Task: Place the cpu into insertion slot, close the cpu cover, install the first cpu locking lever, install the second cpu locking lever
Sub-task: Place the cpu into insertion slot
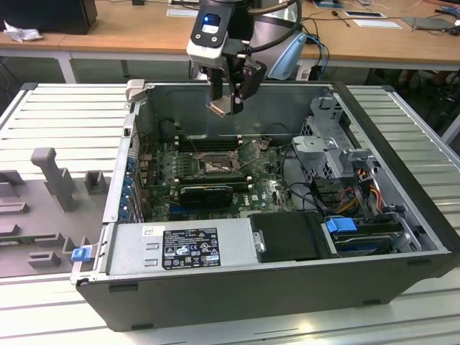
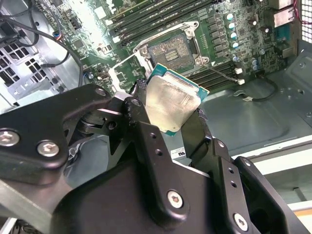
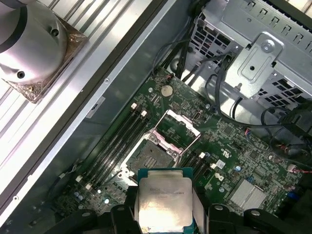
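Observation:
My gripper (image 1: 228, 103) hangs over the far wall of the open computer case, shut on the cpu (image 1: 219, 108), a flat square chip with a pale metal face. The cpu (image 2: 171, 104) sits clamped between the black fingers (image 2: 146, 131) in the second wrist view, and the cpu (image 3: 163, 197) shows face-up in the first wrist view. Below it on the green board lies the insertion slot (image 1: 214, 166), uncovered, with a brownish centre (image 2: 172, 48) (image 3: 152, 155). The cpu cover (image 3: 176, 128), a thin silver frame, stands swung up beside the slot (image 2: 127, 73).
Long black memory slots (image 3: 113, 141) flank the socket. A black card (image 1: 206, 192) lies in front of it. A metal drive cage (image 1: 327, 147) with cables stands at the exterior view's right, and the power supply (image 1: 183, 244) fills the case's front.

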You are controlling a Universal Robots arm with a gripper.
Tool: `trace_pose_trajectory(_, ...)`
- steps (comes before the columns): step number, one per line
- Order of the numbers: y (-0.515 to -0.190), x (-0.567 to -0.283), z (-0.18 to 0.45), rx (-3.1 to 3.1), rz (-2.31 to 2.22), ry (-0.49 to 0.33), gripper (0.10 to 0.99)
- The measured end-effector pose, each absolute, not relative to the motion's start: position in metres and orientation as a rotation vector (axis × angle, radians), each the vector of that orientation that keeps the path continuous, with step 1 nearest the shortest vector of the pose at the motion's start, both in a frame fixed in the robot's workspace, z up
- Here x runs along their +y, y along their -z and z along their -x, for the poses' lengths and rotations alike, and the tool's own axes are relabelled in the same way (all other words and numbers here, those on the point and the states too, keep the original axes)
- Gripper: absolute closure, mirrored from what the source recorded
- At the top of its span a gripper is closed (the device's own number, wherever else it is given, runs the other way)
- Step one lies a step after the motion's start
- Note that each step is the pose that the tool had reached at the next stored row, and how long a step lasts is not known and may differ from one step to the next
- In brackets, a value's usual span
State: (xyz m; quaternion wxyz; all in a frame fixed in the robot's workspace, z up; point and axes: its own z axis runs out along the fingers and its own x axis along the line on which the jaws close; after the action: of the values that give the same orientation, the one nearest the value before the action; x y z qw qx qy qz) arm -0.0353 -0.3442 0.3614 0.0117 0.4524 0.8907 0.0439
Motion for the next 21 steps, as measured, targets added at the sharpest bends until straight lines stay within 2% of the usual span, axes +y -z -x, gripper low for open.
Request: trace_pose_trajectory(21,-0.3608,-0.3442,0.0353,2.645,-1.632,-0.133,0.557)
